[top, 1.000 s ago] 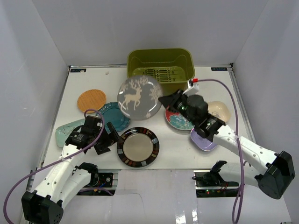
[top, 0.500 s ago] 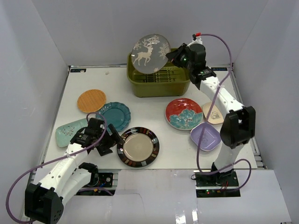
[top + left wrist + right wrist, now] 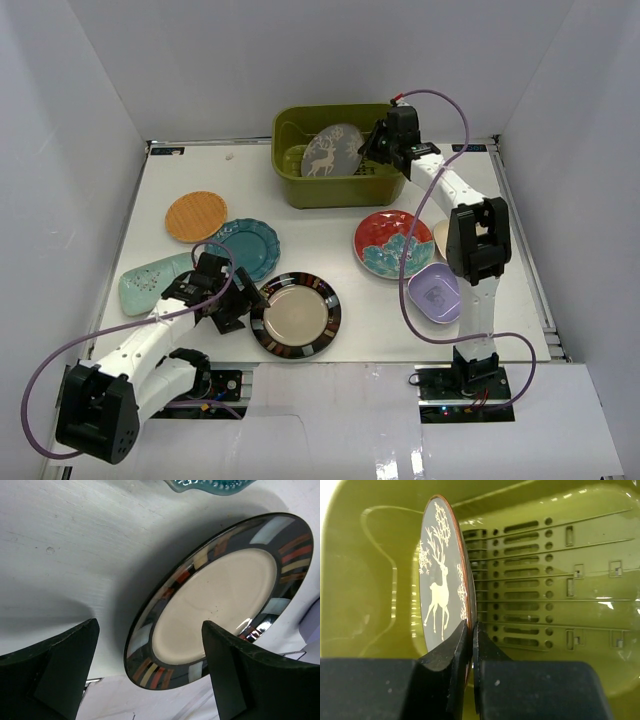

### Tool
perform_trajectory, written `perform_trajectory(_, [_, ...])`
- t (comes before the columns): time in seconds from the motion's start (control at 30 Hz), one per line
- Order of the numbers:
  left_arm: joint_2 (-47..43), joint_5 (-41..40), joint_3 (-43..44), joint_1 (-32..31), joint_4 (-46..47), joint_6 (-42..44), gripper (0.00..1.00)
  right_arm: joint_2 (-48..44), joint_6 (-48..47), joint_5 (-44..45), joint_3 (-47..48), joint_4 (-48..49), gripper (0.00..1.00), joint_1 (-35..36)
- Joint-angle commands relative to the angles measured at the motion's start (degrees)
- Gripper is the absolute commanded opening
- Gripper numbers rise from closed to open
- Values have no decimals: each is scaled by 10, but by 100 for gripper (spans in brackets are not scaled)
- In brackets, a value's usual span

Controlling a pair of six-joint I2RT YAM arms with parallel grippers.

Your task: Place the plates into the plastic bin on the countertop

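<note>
The right fingers (image 3: 462, 650) are clenched on the rim of the grey deer plate (image 3: 440, 575). They hold it upright on edge inside the olive plastic bin (image 3: 300, 190), at the far side of the worktop (image 3: 200, 170). Whether it touches the slotted floor is unclear. The left fingers (image 3: 65, 665) are spread and empty beside the dark-rimmed plate (image 3: 220, 595), which lies flat.

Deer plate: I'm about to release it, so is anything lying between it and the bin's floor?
Nothing visible. The right gripper's fingers pinch the deer plate's rim inside the plastic bin, and the slotted floor beside it is bare. The part behind the plate is hidden.
</note>
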Motion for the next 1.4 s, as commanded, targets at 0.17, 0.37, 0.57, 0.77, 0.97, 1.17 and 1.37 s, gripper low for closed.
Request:
perform_trajectory(0.17, [33,5,-24,-3,76,2,88,9,-15,-5,31,60,16,-3])
perform_trajectory(0.37, [8,13,-52,-3,107,-10,71,-9,-5,-21,-1,59,70,-6])
perform_trajectory(0.57, [-20,23,-82,-3,131,-21,56,-72,-2,-79,-42,62,95,-11])
perform_trajectory(0.77, [-30,41,-109,-5,152,-33,42,-222,41,-184,-253,168,97,-9])
perform_trajectory(0.97, [-71,42,-126,-7,160,-46,8,-389,85,-262,-490,274,97,12])
perform_trajectory(1.17, [-97,54,-130,-11,160,-46,0,-477,56,-361,-649,265,97,33])
perform_trajectory(1.37, [-170,97,-122,-11,166,-42,0,-548,-13,-319,-716,154,90,47])
